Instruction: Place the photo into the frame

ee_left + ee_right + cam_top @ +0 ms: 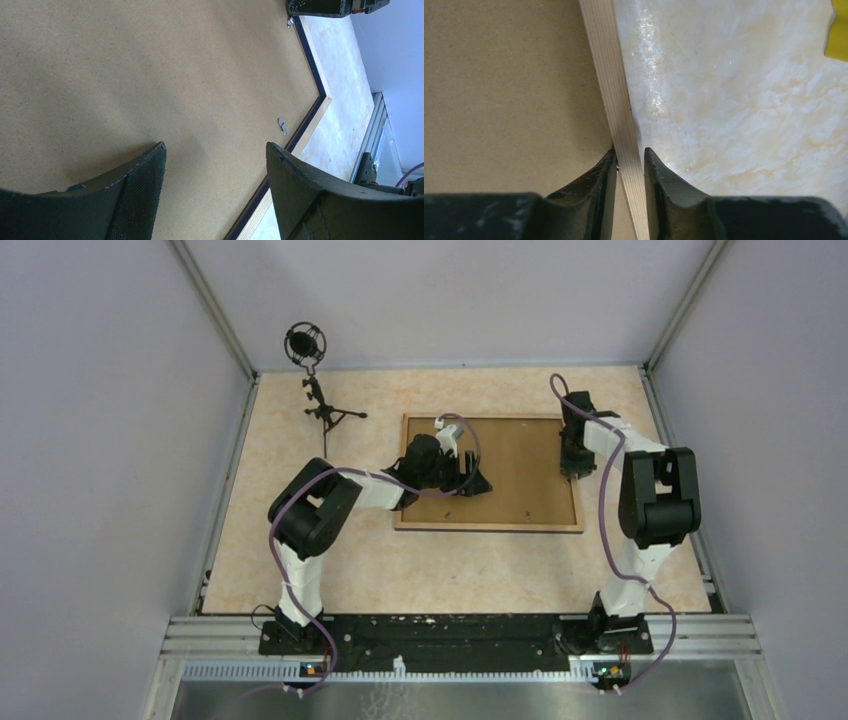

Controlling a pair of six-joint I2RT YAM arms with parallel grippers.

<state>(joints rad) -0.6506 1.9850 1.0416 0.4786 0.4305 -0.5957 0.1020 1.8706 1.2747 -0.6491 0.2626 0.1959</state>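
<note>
One frame [490, 528], brown backing board [520, 480] inside

From above, the backing board [520, 475] fills the frame [490, 528] edge to edge, so whatever sits beneath it is covered in every view. The left gripper [472, 480] blocks a patch of the board, and its fingertips are too small to read from up here. Over at the right rail, the right gripper [573, 468] hides its fingers under its own wrist. On the right wrist view, the rail runs off top and bottom; whether the fingers actually pinch it, can't tell. A yellow thing [838, 30] is clipped by the right edge and unidentifiable. On the left wrist view, both fingers are cut off at the bottom, and a metal tab [282, 126] is small and soft.
</note>
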